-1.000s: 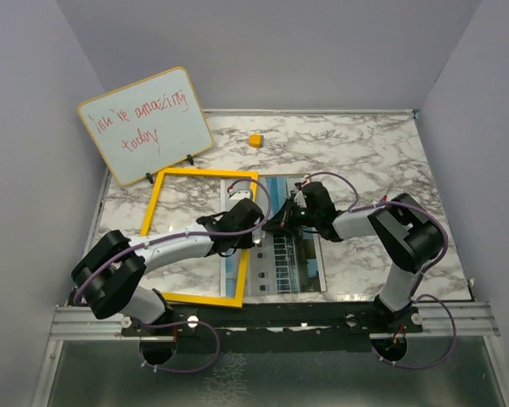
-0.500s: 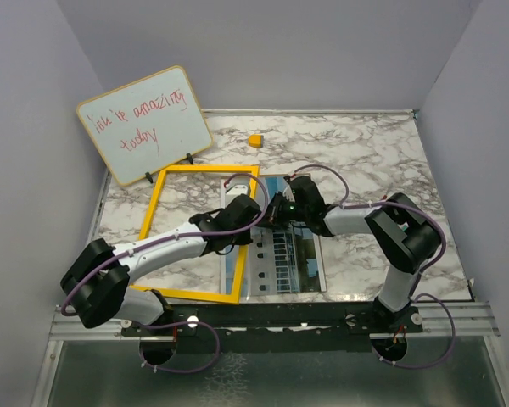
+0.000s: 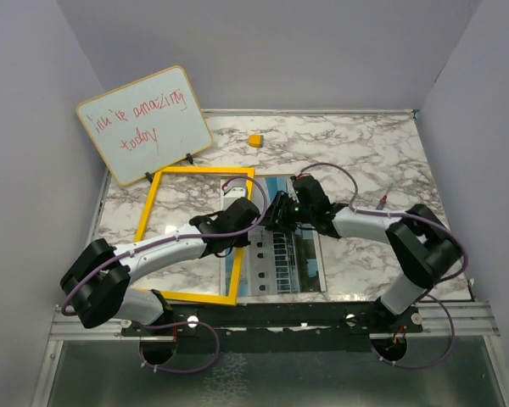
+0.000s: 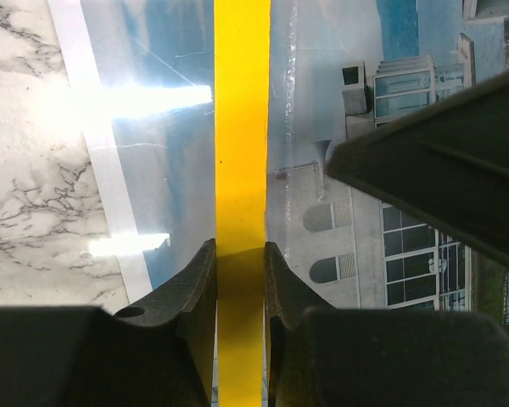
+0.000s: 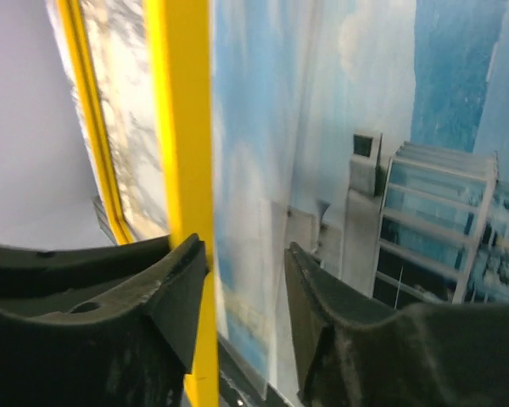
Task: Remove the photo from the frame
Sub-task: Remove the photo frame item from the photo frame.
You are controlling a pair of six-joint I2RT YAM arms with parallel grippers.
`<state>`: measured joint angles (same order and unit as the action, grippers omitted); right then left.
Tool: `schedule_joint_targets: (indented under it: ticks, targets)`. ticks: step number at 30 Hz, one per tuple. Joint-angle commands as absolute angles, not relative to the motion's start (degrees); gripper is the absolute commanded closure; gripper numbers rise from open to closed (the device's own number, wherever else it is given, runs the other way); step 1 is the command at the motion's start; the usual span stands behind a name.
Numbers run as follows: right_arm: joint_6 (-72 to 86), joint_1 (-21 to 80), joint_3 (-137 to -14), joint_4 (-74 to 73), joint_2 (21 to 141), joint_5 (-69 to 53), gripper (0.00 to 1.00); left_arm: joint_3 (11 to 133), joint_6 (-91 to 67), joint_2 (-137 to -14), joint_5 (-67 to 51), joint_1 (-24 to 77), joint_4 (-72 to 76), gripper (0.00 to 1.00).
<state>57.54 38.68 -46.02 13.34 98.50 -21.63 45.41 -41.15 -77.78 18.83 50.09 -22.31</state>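
My L gripper (image 4: 237, 250) pinches the yellow frame (image 4: 242, 127). My R gripper (image 5: 242, 254) is open over the photo (image 5: 322, 127). It lies flat on the table (image 3: 365, 153), mostly out I think. One edge left to free.

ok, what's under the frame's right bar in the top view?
The photo runs under the frame: print shows on either side of the bar. The strip directly beneath is hidden.

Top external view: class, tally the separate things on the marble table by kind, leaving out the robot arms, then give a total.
whiteboard: 1
yellow frame: 1
photo: 1
small orange block: 1
pen: 1
Total: 5
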Motion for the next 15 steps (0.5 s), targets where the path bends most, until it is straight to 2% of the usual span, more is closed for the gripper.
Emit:
schedule_joint_targets:
  ticks: [1, 7, 8, 10, 13, 15]
  targets:
    - [53.72, 38.94, -45.19, 1.57, 87.99, -10.42, 0.49, 44.82, -41.4, -75.34, 22.55, 50.27, -22.37, 0.86]
    - [53.84, 38.98, -42.35, -10.22, 75.93, -0.51, 0.43, 45.02, -41.03, -75.58, 20.37, 50.27, -21.22, 0.83]
    - [53.95, 38.94, -41.56, -11.95, 73.78, 1.74, 0.4, 44.89, -40.66, -75.71, 19.52, 50.32, -20.55, 0.8]
    - [54.16, 38.94, -40.15, -15.89, 70.05, 4.44, 0.34, 44.65, -40.07, -76.44, 18.44, 50.3, -19.67, 0.67]
    - [54.87, 38.94, -39.08, -23.92, 65.78, 6.7, 0.28, 44.74, -39.85, -77.74, 17.52, 50.27, -19.87, 0.67]
    - [55.54, 38.94, -37.97, -28.03, 62.68, 7.41, 0.27, 44.59, -40.43, -77.79, 17.59, 50.27, -20.03, 0.55]
